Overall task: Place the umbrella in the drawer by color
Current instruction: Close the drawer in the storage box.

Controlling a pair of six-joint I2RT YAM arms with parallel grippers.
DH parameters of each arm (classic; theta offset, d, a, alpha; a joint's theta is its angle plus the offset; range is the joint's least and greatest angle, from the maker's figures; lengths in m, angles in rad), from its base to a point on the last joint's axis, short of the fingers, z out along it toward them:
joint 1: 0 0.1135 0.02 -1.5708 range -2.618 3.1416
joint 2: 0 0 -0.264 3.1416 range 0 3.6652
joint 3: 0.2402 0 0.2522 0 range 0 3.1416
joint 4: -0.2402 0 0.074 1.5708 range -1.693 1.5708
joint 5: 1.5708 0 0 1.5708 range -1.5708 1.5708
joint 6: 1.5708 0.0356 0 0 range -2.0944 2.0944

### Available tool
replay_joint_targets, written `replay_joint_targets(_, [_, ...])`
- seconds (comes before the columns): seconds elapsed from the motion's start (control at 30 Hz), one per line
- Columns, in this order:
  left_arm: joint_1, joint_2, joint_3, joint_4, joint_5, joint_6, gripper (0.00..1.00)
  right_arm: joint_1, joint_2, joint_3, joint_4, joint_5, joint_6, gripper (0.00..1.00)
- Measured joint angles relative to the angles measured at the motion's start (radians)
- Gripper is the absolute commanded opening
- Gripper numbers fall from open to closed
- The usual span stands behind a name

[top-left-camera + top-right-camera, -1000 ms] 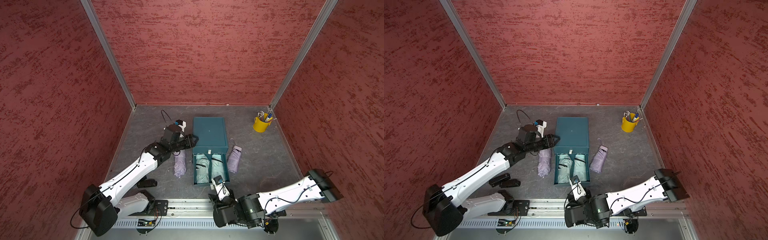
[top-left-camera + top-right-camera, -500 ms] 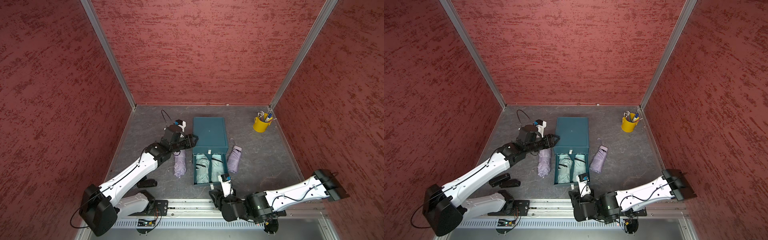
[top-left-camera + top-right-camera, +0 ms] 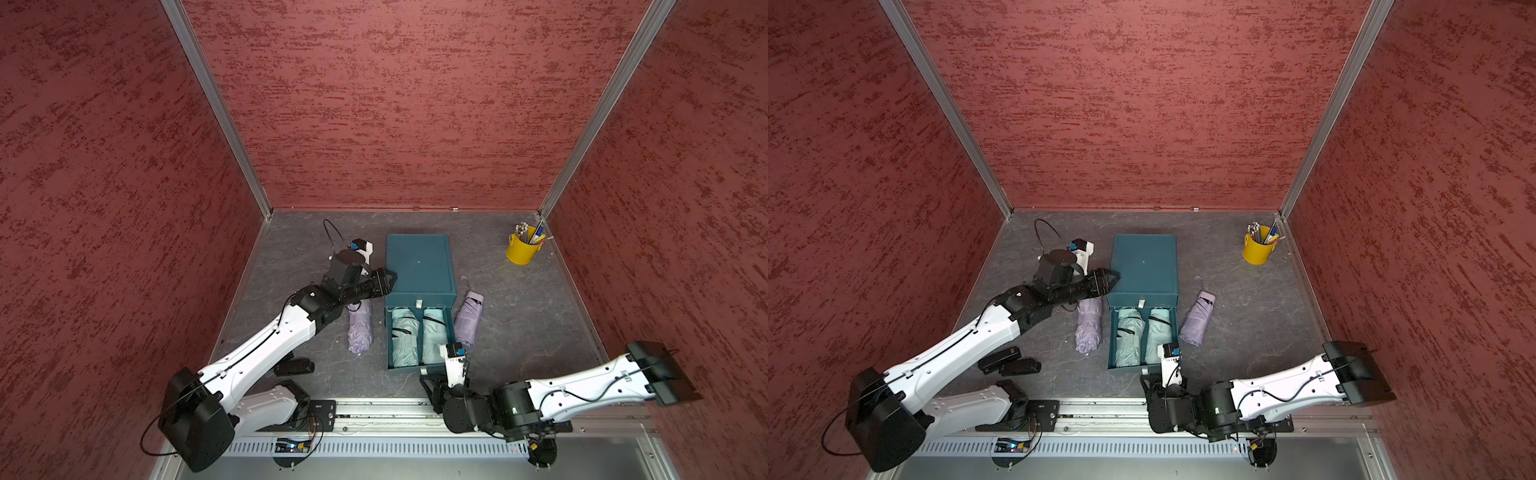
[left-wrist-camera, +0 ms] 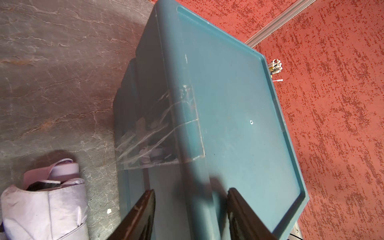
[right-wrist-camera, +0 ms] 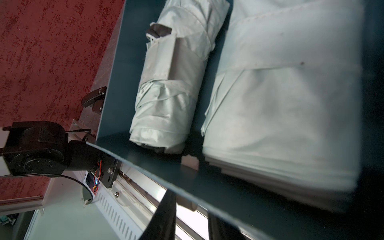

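Teal plastic drawer cabinet point(image 3: 417, 266) sits mid-table with its bottom drawer point(image 3: 388, 338) pulled out toward the robot.
- The 2 mint-green folded umbrellas point(image 3: 404, 336) lie side by side in that drawer, lengthwise and snug.
- 1 lilac folded umbrella point(image 3: 360, 328) lies on the grey stone-look tabletop point(image 3: 519, 328) just beside the drawer's left wall.
- The other lilac folded umbrella point(image 3: 468, 318) lies just beside the right wall.

Left gripper point(image 3: 389, 276) has its jaws apart, astride the cabinet's upper left edge. It looks like a brace, not a clamp.

Right gripper point(image 3: 428, 379) is low at the drawer front. Its jaws are fairly narrow, one on each side of the small pale pull tab point(image 5: 187, 204). I cannot tell whether they pinch it yet.

Judgement: the mint pair is sorted, so the step in hand is taking the tab and sliding this drawer home.

Doing it well:
- Seat the tab deep between the fingers point(image 5: 164, 216) before moving, because a tip-only hold on so small a tab is likely to slip.
- Push straight along the drawer's length. A skewed push could bind the drawer or swing the cabinet.
- Keep the left brace firm against the cabinet so the box does not slide back.
- Watch the mint fabric. Any fold riding above the rim may snag at the cabinet mouth.
- The lilac pair then wants the upper drawer, by its own pale tab point(image 3: 419, 303).
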Motion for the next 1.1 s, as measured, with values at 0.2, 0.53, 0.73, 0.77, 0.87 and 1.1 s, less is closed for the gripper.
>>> replay_joint_targets(0.2, [-0.006, 0.011, 0.006, 0.008, -0.007, 0.007, 0.56, 0.000, 0.004, 0.000, 0.017, 0.000, -0.008, 0.00])
replay_joint_targets(0.53, [-0.009, 0.017, 0.001, 0.029, -0.010, 0.006, 0.55, 0.000, 0.027, 0.003, 0.053, 0.003, -0.088, 0.00])
replay_joint_targets(0.73, [-0.013, 0.017, -0.010, 0.050, -0.014, 0.006, 0.54, -0.002, 0.031, 0.003, 0.117, 0.003, -0.175, 0.00])
replay_joint_targets(0.77, [-0.014, 0.017, -0.011, 0.053, -0.015, 0.006, 0.53, -0.006, 0.031, 0.003, 0.133, 0.003, -0.188, 0.00])
replay_joint_targets(0.87, [-0.016, 0.017, -0.014, 0.060, -0.022, 0.004, 0.53, -0.023, 0.031, 0.003, 0.177, 0.005, -0.226, 0.00])
replay_joint_targets(1.1, [-0.022, 0.017, -0.014, 0.065, -0.036, 0.003, 0.49, -0.070, 0.058, 0.003, 0.237, 0.005, -0.281, 0.00])
